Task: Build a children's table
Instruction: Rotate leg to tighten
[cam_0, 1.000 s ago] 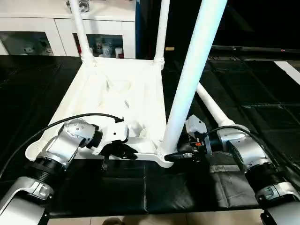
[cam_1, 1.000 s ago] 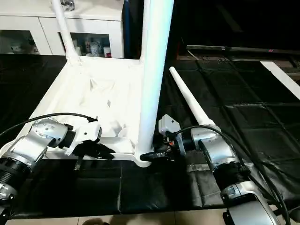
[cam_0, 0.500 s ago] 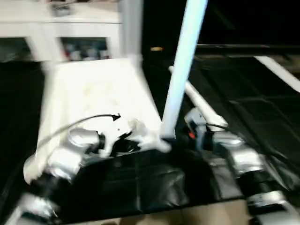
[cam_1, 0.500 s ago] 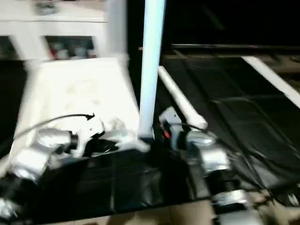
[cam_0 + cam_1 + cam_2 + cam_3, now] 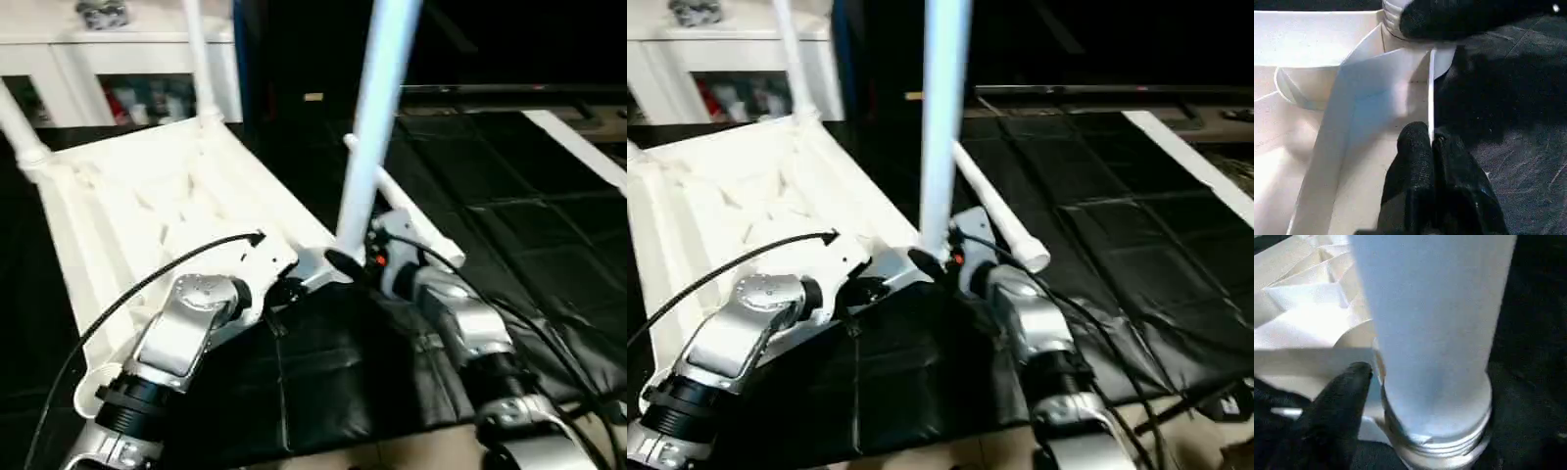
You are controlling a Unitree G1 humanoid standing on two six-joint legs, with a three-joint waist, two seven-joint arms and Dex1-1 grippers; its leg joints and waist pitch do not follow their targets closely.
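The left gripper is pinching the white ribbed plastic tabletop rim. The right gripper, fingers spread, is flanking the upright white tubular leg. The fourth leg, at two o'clock, is awaiting fitting.

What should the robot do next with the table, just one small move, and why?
Probably close the right gripper on the near upright leg again and turn it, to seat it firmly in its socket; three legs stand in the upturned tabletop, and one near corner socket looks empty. The left claw pinches the tabletop's rim.

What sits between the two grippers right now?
The tabletop's near corner socket with the upright leg, seen from the head camera; left gripper, right gripper.
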